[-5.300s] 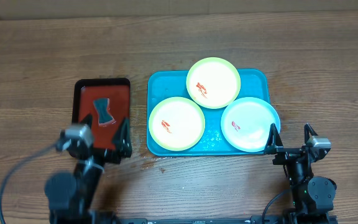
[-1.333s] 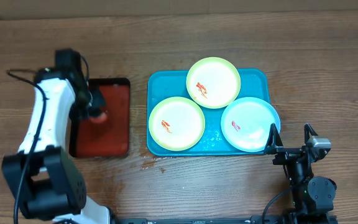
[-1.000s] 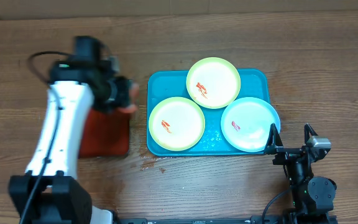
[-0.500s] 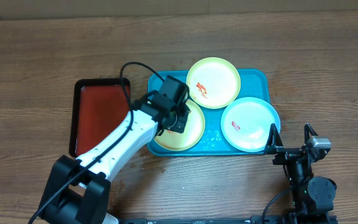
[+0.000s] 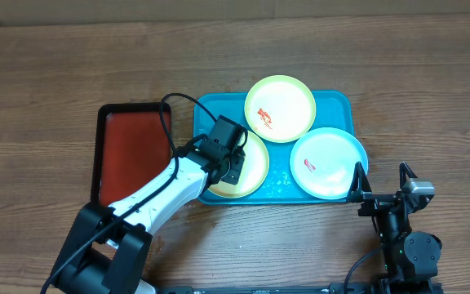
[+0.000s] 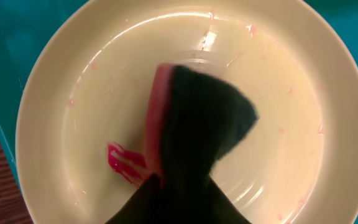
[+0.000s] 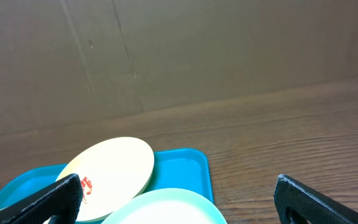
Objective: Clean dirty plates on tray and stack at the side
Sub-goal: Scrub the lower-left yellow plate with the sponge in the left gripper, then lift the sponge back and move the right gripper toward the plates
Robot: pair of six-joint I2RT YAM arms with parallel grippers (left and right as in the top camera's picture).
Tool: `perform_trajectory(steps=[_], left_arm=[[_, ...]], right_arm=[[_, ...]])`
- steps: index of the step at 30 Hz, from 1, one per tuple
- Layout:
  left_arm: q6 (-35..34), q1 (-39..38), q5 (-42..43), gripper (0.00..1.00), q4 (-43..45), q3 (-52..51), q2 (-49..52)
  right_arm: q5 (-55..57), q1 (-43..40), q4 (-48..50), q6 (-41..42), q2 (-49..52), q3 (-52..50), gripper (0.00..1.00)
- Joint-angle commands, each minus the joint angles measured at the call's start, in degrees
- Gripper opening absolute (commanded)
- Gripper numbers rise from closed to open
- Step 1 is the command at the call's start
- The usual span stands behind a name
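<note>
The turquoise tray [image 5: 343, 104] holds three plates. My left gripper [image 5: 233, 167] is down on the front-left yellow-green plate [image 5: 257, 166], shut on a dark sponge [image 6: 197, 124] with a pink-red edge. The sponge presses on the plate [image 6: 67, 118] beside a red sauce smear [image 6: 124, 163]. The back yellow-green plate [image 5: 280, 109] and the blue-white plate [image 5: 327, 163] each carry a red smear. My right gripper [image 5: 379, 180] stands open at the table's front right, just off the tray's corner, with nothing in it. In the right wrist view the blue-white plate [image 7: 166, 208] lies below its open fingers.
A red tray with a black rim [image 5: 133, 155] lies left of the turquoise tray, with nothing on it. Bare wooden table surrounds both trays. A cardboard wall [image 7: 166, 50] stands behind the table.
My left arm swung right from the red tray to the front-left plate, carrying the sponge, and has since shifted slightly toward the front. The right arm has not moved.
</note>
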Motion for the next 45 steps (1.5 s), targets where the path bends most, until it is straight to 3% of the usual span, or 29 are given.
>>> perform_trajectory(steps=[1, 2, 6, 15, 17, 20, 21, 24, 29, 32, 35, 41, 43, 45], left_arm=[[1.0, -0.1, -0.7, 0.27, 1.1, -0.3, 0.2], [1.0, -0.1, -0.7, 0.33, 1.3, -0.1, 0.2], [0.9, 0.0, -0.7, 0.41, 0.6, 1.8, 0.2], [0.9, 5.5, -8.3, 0.47, -12.3, 13.8, -0.9], [0.8, 8.5, -7.5, 0.59, -15.0, 16.7, -0.9], [0.8, 14.2, 0.0, 0.96, -15.3, 19.1, -0.9], [0.8, 15.8, 3.0, 1.00, -14.8, 19.2, -0.9], [0.8, 21.5, 12.0, 1.00, -12.7, 19.2, -0.8], [-0.4, 28.2, 13.5, 1.00, -14.4, 19.2, -0.8], [-0.4, 29.7, 13.5, 1.00, -15.4, 19.2, -0.8], [-0.4, 30.1, 13.5, 1.00, -15.4, 19.2, -0.8], [-0.4, 30.0, 13.5, 0.99, -15.3, 19.2, -0.8], [-0.4, 30.0, 13.5, 1.00, -15.3, 19.2, -0.8], [-0.4, 30.0, 13.5, 1.00, -15.4, 19.2, -0.8]], right_arm=[[0.5, 0.2, 0.3, -0.3, -0.4, -0.6, 1.00], [0.5, 0.2, 0.3, -0.3, -0.4, -0.6, 1.00], [0.5, 0.2, 0.3, -0.3, -0.4, -0.6, 1.00], [0.5, 0.2, 0.3, -0.3, -0.4, -0.6, 1.00], [0.5, 0.2, 0.3, -0.3, -0.4, -0.6, 1.00], [0.5, 0.2, 0.3, -0.3, -0.4, -0.6, 1.00], [0.5, 0.2, 0.3, -0.3, -0.4, -0.6, 1.00], [0.5, 0.2, 0.3, -0.3, -0.4, -0.6, 1.00], [0.5, 0.2, 3.7, -0.2, -0.4, -0.6, 1.00], [-8.5, 0.2, 8.6, 8.5, -0.4, -0.6, 1.00], [-15.5, 0.2, 15.1, 14.1, -0.4, -0.6, 1.00], [-19.3, 0.1, 36.9, 15.0, -0.4, 1.2, 1.00], [-17.7, 0.0, 33.8, 13.2, 0.0, 5.5, 1.00], [-17.6, 0.0, 24.2, 9.3, 1.5, 11.5, 1.00]])
